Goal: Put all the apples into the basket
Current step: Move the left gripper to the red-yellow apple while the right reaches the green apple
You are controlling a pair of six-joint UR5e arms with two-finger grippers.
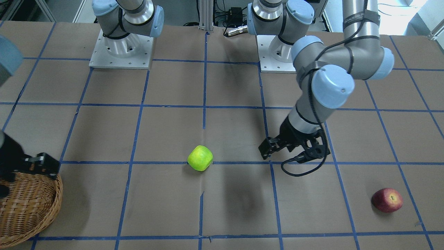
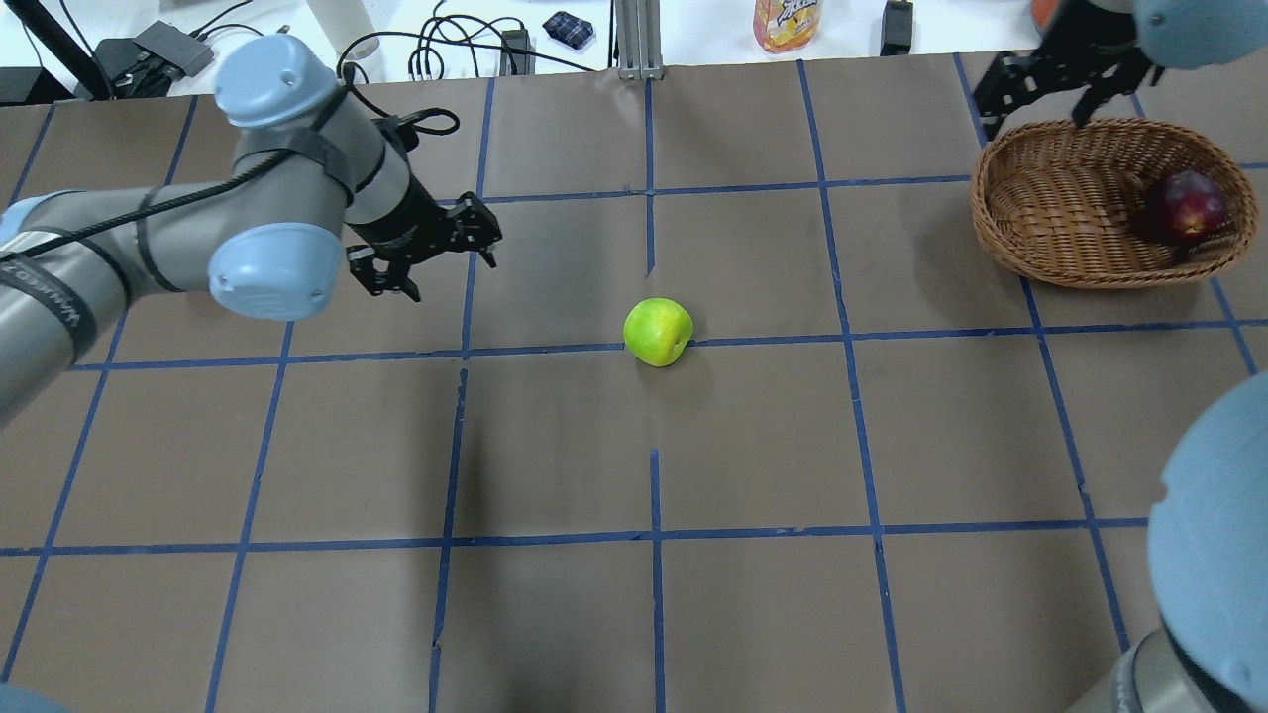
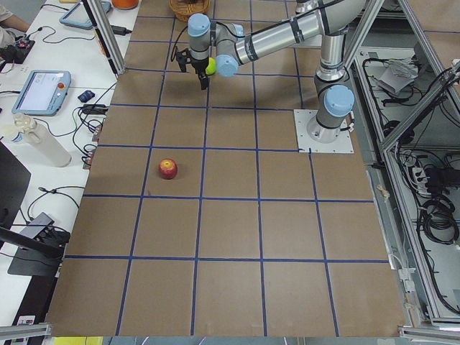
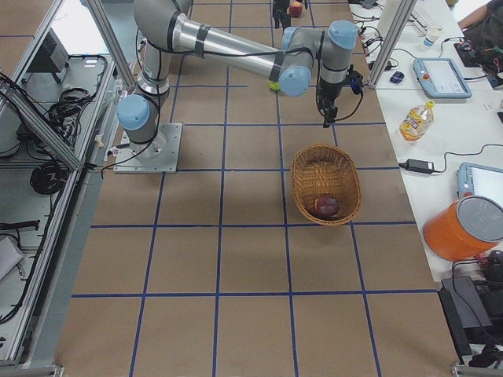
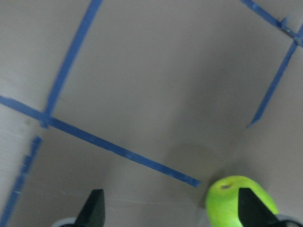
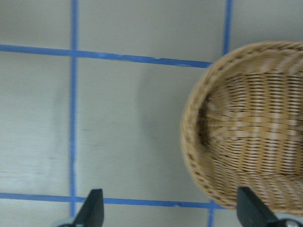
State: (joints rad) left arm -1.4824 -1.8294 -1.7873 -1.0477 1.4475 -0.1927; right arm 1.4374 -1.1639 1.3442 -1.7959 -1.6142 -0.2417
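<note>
The basket (image 2: 1080,259) is sitting at the table's (image 2: 753,446) far right corner and is holding one dark maroon apple (image 2: 1186,206); one of three is accordingly judged done. The yellow-green apple (image 2: 657,332) is lying mid-table on a blue tape line (image 2: 555,347); the red apple (image 1: 387,200) is lying well apart on the robot's left; both are awaiting transfer. The left gripper (image 2: 441,259) is hanging near the yellow-green apple, jaws spread wide and gripping nothing; it is probably heading for the red apple. The right gripper (image 2: 1038,99) is hovering just beside the basket's rim, likewise wide open and empty.
</note>
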